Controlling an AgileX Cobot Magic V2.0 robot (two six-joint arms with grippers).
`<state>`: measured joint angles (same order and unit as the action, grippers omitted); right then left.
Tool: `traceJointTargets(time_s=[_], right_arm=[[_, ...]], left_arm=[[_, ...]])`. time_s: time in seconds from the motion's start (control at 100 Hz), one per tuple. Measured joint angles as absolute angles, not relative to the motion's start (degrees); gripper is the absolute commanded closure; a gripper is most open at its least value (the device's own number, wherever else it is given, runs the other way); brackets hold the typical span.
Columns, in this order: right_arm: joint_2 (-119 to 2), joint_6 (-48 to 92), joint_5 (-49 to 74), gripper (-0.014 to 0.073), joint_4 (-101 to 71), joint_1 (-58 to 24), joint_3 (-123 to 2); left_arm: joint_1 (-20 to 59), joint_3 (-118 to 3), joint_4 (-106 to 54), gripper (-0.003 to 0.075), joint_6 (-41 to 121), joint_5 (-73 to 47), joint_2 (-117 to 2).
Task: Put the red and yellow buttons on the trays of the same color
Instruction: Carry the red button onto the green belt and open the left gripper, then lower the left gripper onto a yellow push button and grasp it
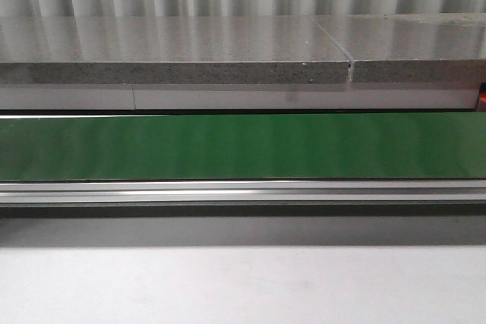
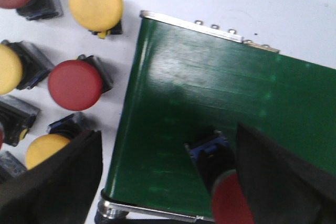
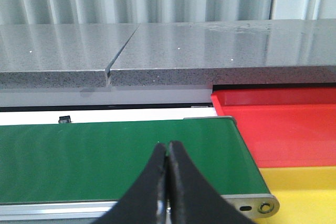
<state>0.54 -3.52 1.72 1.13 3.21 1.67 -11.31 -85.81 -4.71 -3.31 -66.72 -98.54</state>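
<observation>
In the left wrist view my left gripper (image 2: 168, 135) is open, its jaws wide apart over the end of the green conveyor belt (image 2: 210, 87). A red button (image 2: 231, 203) lies on the belt between them, close against one finger (image 2: 283, 177), with its dark blue-black body (image 2: 210, 150) pointing away. Several loose buttons sit on the white table beside the belt, among them a red button (image 2: 74, 85) and a yellow button (image 2: 95, 2). My right gripper (image 3: 168, 145) is shut and empty above the belt's other end (image 3: 105, 156). A red tray (image 3: 283, 124) and a yellow tray (image 3: 304, 190) lie just past that end.
A grey stone ledge (image 1: 175, 51) runs behind the belt (image 1: 243, 146), and a metal rail (image 1: 243, 191) runs along its front. The belt's end roller bracket (image 3: 257, 205) sits by the yellow tray. Neither gripper nor any button shows in the front view.
</observation>
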Motion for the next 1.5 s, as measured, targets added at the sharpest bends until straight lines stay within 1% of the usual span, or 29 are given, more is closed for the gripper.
traceJointTargets(time_s=[0.16,0.36,0.63,0.85,1.21,1.5], right_arm=[[0.5,-3.5,1.7,0.0665,1.1,3.2,1.7],[0.5,-3.5,1.7,0.0665,1.1,3.2,1.7],[0.5,-3.5,1.7,0.0665,1.1,3.2,1.7],[0.5,-3.5,1.7,0.0665,1.1,3.2,1.7],[0.5,-3.5,1.7,0.0665,1.1,3.2,1.7],[0.5,-3.5,1.7,0.0665,1.1,3.2,1.7]], left_arm=[[-15.3,-85.8,-4.8,0.0206,-3.3,-69.4,-98.5],[-18.3,-85.8,-4.8,0.0206,-3.3,-70.1,-98.5],[-21.4,-80.8,-4.8,0.0206,-3.3,-69.2,-98.5],[-21.7,-78.0,-4.8,0.0206,-3.3,-67.1,-99.5],[-21.8,-77.8,-4.9,0.0206,-3.3,-65.4,-101.5],[-21.8,-77.8,-4.9,0.0206,-3.3,-64.6,-105.4]])
